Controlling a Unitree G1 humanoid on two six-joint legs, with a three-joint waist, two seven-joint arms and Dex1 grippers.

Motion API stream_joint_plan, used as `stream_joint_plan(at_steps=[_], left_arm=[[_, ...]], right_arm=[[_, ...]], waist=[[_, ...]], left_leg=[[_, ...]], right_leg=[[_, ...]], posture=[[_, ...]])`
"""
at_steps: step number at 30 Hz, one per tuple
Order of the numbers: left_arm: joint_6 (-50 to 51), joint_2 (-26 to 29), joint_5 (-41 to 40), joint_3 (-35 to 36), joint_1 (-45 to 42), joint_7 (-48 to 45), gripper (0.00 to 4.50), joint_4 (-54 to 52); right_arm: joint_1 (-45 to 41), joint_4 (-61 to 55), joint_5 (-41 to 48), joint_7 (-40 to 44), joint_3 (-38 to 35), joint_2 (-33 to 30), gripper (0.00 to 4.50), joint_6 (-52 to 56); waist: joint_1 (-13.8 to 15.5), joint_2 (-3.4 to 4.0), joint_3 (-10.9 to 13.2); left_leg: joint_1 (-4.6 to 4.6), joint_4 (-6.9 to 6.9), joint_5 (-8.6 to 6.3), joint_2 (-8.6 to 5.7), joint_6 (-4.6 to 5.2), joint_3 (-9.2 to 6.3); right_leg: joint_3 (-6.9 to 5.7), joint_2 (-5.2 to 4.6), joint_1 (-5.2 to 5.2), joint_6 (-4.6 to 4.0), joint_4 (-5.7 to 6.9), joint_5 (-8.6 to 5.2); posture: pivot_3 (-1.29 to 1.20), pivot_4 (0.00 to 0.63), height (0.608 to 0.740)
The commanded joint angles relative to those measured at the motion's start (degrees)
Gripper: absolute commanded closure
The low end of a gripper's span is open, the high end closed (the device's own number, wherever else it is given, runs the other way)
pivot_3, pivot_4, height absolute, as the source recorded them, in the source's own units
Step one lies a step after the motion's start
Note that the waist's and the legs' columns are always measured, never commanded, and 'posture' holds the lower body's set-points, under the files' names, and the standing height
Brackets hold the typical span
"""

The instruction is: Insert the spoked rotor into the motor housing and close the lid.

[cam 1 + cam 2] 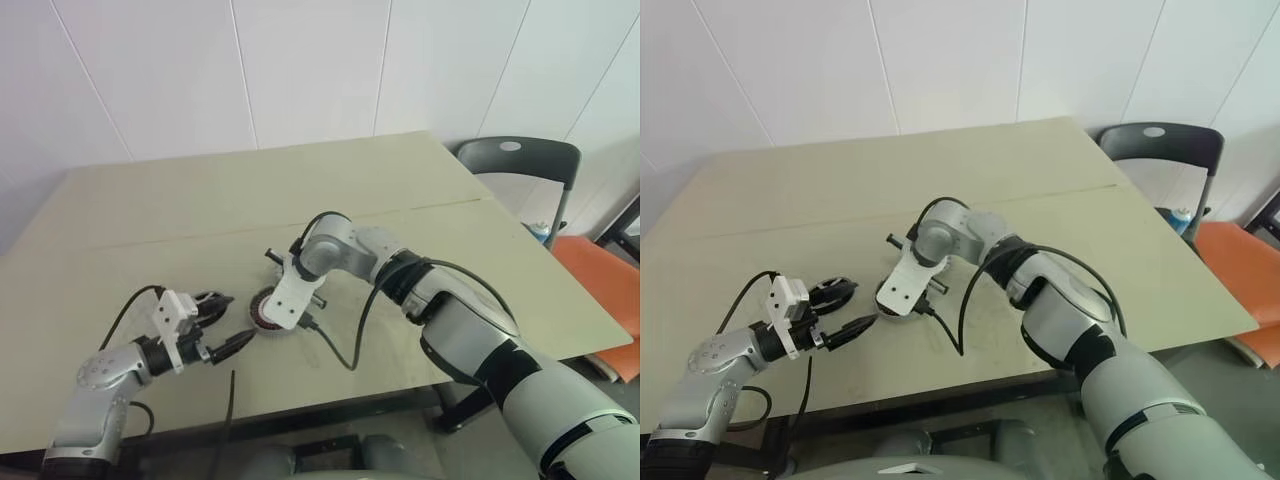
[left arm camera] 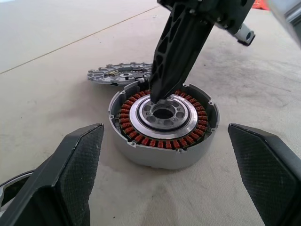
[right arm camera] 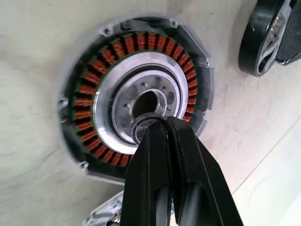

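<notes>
The motor housing (image 2: 162,125), a round shell with copper-red windings and a pale hub, sits on the table. My right gripper (image 3: 162,123) comes down on it from above, shut, its tips at the rim of the hub's central hole. I cannot tell whether anything is pinched there. The grey notched lid (image 2: 120,74) lies flat just behind the housing. The spoked rotor (image 3: 268,37), a black ring, lies on the table beside the housing, by one left finger. My left gripper (image 1: 228,322) is open wide and level, facing the housing from a short distance.
A black cable (image 1: 335,345) loops from the right gripper to the right forearm. A dark chair (image 1: 520,160) and an orange seat (image 1: 600,270) stand past the table's right edge. The front edge runs close under both arms.
</notes>
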Motion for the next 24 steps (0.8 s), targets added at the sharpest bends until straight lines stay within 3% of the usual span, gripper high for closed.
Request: stream_joint_plan(at_steps=[1, 24], left_arm=[[-0.4, 0.1, 0.0, 0.0, -1.1, 0.3, 0.00, -0.8], [0.9, -0.1, -0.5, -0.1, -0.1, 1.7, 0.00, -3.4]], right_arm=[[-1.3, -3.7, 2.5, 2.9, -2.3, -0.5, 4.46, 0.7], [-3.4, -0.3, 1.7, 1.8, -2.5, 2.0, 4.46, 2.2]], waist=[[0.0, 0.00, 0.0], [0.0, 0.00, 0.0]], left_leg=[[0.00, 0.00, 0.00, 0.00, 0.00, 0.00], [-0.01, -0.01, 0.00, 0.00, 0.00, 0.00]], right_leg=[[0.00, 0.00, 0.00, 0.00, 0.00, 0.00], [0.00, -0.01, -0.01, 0.00, 0.00, 0.00]], posture=[[0.00, 0.000, 0.740], [0.00, 0.000, 0.740]])
